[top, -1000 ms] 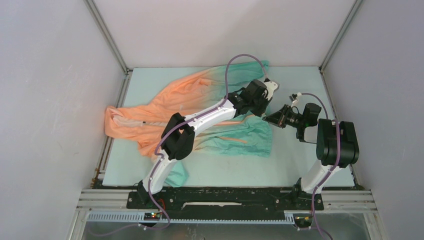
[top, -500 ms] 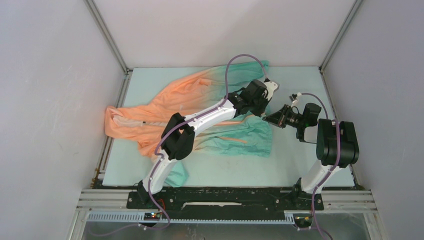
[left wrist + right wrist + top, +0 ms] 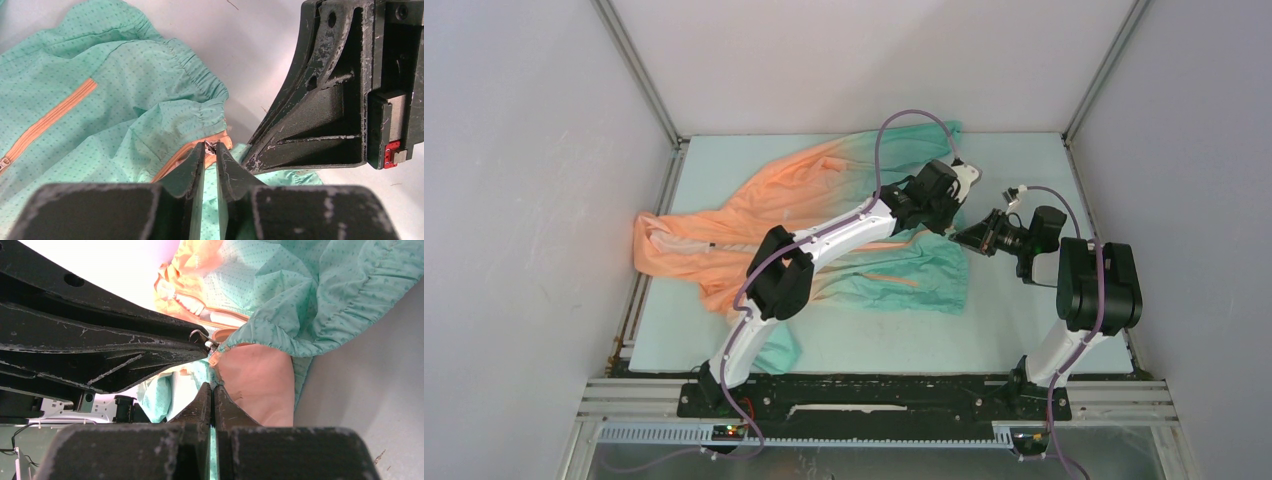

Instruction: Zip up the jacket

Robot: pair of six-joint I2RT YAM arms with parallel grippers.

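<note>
- Top external view: the jacket (image 3: pixel 125 90) lies spread on the desk (image 3: pixel 260 35), teal hem nearest the arms' tips; its orange half reaches toward the left wall.
- The left gripper (image 3: pixel 210 153) has its jaws narrow, either side of the zipper pull (image 3: pixel 210 145); whether they pinch it cannot be told.
- The right gripper (image 3: pixel 212 388) has its jaws shut at the hem just beside; nipped cloth is unclear.
- Risks: the small pull may slip free; thin cloth may bunch and jam the slider if the hem slackens; the grippers, nearly touching, may collide.
- No brand, label or writing is readable.
</note>
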